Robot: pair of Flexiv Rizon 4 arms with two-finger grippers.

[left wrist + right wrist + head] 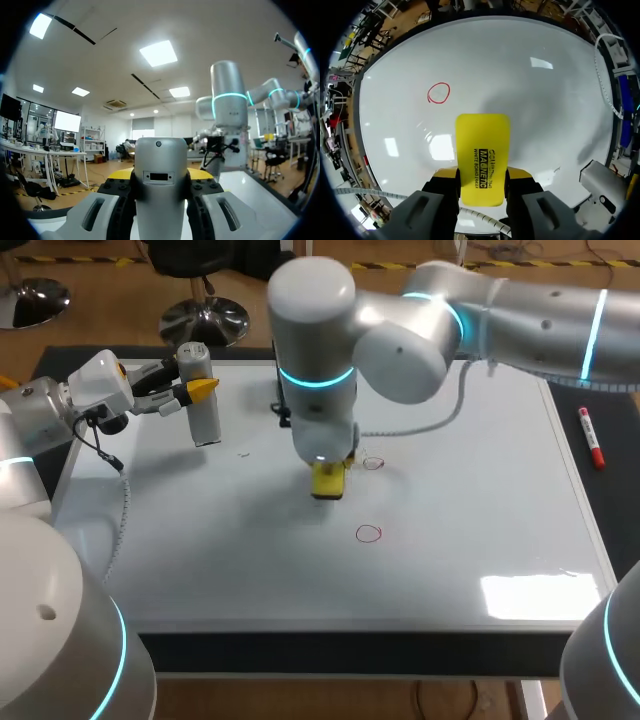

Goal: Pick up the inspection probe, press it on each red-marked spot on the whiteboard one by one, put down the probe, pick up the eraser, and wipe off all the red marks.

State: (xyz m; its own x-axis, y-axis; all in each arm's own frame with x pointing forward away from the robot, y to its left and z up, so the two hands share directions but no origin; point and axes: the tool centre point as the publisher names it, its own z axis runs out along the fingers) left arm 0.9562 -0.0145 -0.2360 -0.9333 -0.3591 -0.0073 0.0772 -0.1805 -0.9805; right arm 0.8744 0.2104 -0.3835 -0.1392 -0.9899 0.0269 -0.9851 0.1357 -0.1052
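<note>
Eraser (328, 483), head view: small yellow block, clamped in the right gripper (327, 472) below the arm's wrist, low over the middle of the whiteboard (480, 540). Whether it touches the board cannot be told. Two red marks show: a faint smudged loop (373, 462) just beside the eraser and a clean ring (369, 533) nearer the front edge. At the board's far left corner the left gripper (200, 387) has its fingers closed on the probe (204, 410), an upright grey cylinder. A red marker (591, 438) lies off the board's right edge.

Left wrist view: probe (160, 200) fills the gap between the fingers of the left gripper (160, 175). Smooth matte grey, rounded top, with a small dark dot and a dark rectangular slot that the head view does not show. The right arm (229, 105) stands ahead.

Right wrist view: eraser (482, 150) is a flat slab with rounded corners, glossy yellow with black print, pinched from both sides by the right gripper (482, 176). Only the clean ring (439, 93) shows here, ahead of the eraser on the glossy white board (545, 100).
</note>
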